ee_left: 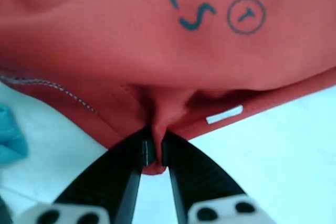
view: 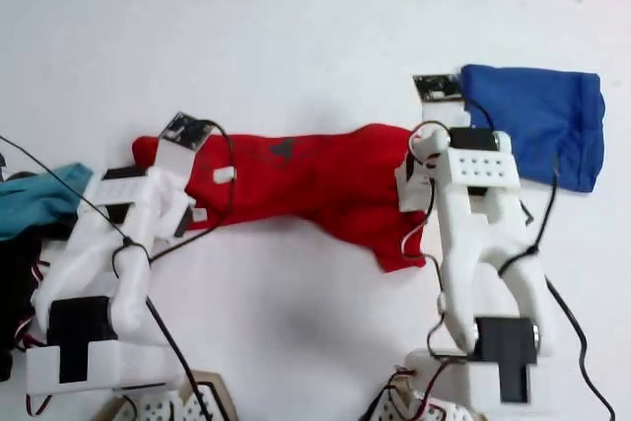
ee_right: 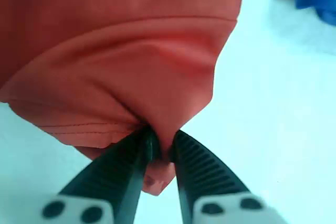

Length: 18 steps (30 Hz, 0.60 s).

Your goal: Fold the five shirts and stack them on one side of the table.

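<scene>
Mid-fold on the red shirt (view: 306,179), I reckon. It lies centre of the worktop (view: 296,36), stretched from 9 to 3 o'clock. Left pincer (ee_left: 155,150) is clamped on its near edge, and right pincer (ee_right: 160,148) pinches the other end. Blue shirt (view: 537,125) sits bundled at 2 o'clock. Next I need both arms lifting in sync, carrying that edge toward 12.

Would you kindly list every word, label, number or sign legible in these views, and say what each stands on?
Nothing reads as a whole word.
Teal lettering on the red shirt: cut off at the frame edge, unreadable.
Circled sign beside it: too blurred.
White tag at its hem: no print visible.
Dark mark on the shirt, high view: too small.
</scene>
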Tool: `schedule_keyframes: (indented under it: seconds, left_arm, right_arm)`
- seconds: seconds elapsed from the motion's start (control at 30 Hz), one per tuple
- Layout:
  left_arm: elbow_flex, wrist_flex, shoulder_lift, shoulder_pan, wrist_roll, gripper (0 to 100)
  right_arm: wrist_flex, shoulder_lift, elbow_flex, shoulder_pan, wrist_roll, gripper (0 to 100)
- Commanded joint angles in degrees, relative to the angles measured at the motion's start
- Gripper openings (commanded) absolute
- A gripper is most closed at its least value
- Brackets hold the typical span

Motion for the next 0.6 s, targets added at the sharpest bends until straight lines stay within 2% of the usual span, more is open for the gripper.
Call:
schedule_keyframes:
  seconds: [0.0,0.2,0.33,0.57]
  left_arm:
    - [0.04,-1.58,-1.05,0.18,0.53,3]
    - [0.04,-1.58,-1.05,0.18,0.53,3]
    - [0.04,-1.58,-1.05,0.18,0.53,3]
    - [0.04,-1.58,-1.05,0.18,0.53,3]
  right_arm:
    - [1.19,-5.93,-0.26,0.75,2.46,3.2]
    - [2.15,-2.77,0.18,0.84,3.16,9.4]
    - [0.57,1.71,0.09,0.84,3.16,1.5]
    - [0.84,4.62,0.18,1.27,3.16,4.6]
